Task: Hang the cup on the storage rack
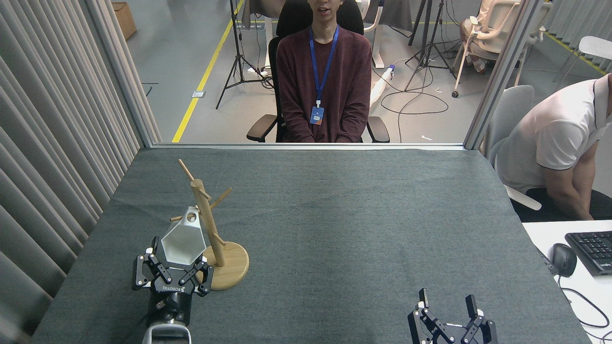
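The white faceted cup (180,242) is tilted, its small round hole up by the rack's post. My left gripper (174,270) is shut on the cup's tapered base, just left of the rack's disc base. The wooden storage rack (206,224) stands at the table's near left. Its low left peg (175,218) pokes out past the cup's rim at the height of the hole; I cannot tell whether the peg passes through the hole. My right gripper (446,301) is open and holds nothing, low at the near right edge of the view.
The table (344,215) is covered in grey cloth. A pleated curtain (52,143) runs along its left side. One person sits behind the far edge, another leans in at the right. A white desk (550,234) with a mouse (564,259) and keyboard (593,248) adjoins the right side.
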`<act>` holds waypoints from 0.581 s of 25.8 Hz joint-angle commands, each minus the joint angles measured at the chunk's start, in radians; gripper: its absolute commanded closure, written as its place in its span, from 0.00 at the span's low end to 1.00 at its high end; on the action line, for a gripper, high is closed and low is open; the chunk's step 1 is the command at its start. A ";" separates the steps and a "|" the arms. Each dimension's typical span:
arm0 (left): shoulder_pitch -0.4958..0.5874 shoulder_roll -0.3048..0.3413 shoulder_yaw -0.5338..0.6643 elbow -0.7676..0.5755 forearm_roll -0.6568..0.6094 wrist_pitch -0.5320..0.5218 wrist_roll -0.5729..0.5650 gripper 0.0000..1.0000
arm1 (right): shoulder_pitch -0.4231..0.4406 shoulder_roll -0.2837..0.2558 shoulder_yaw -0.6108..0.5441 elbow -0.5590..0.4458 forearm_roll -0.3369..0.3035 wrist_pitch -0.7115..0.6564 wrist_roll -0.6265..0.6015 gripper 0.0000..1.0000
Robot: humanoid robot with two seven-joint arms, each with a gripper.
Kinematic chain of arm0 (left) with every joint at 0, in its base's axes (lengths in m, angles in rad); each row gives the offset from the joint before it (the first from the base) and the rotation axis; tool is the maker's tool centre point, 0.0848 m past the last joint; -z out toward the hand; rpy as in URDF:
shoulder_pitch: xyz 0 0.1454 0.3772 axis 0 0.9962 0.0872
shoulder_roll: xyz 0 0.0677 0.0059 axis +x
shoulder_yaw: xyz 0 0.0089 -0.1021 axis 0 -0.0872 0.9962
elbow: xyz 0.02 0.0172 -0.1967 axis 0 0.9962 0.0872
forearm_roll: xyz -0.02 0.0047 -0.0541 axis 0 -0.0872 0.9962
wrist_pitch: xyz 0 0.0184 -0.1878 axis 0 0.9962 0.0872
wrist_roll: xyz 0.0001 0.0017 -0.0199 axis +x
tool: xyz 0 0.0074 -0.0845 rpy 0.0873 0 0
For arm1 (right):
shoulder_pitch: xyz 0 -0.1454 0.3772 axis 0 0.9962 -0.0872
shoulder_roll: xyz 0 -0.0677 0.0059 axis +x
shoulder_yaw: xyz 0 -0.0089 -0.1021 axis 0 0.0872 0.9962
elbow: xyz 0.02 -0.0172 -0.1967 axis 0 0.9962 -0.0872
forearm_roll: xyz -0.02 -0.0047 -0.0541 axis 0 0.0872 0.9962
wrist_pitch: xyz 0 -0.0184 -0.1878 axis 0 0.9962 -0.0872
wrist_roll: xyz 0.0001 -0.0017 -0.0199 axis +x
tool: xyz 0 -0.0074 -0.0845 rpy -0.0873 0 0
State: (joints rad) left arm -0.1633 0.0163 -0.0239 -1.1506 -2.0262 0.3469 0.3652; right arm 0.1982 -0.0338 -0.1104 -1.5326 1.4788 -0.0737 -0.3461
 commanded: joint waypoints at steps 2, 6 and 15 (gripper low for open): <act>0.024 -0.003 0.001 0.000 0.009 -0.008 -0.003 0.01 | 0.000 0.000 0.000 0.002 0.000 0.000 0.001 0.02; 0.084 -0.001 0.007 -0.018 0.017 -0.023 -0.006 0.01 | -0.002 0.000 0.000 0.002 0.000 0.000 0.001 0.02; 0.297 0.011 0.064 -0.337 0.386 -0.244 -0.046 0.01 | -0.010 -0.005 0.003 0.000 0.002 -0.006 0.001 0.02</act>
State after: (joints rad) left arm 0.0581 0.0206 0.0207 -1.3644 -1.8018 0.1956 0.3452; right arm 0.1921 -0.0358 -0.1092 -1.5316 1.4789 -0.0756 -0.3465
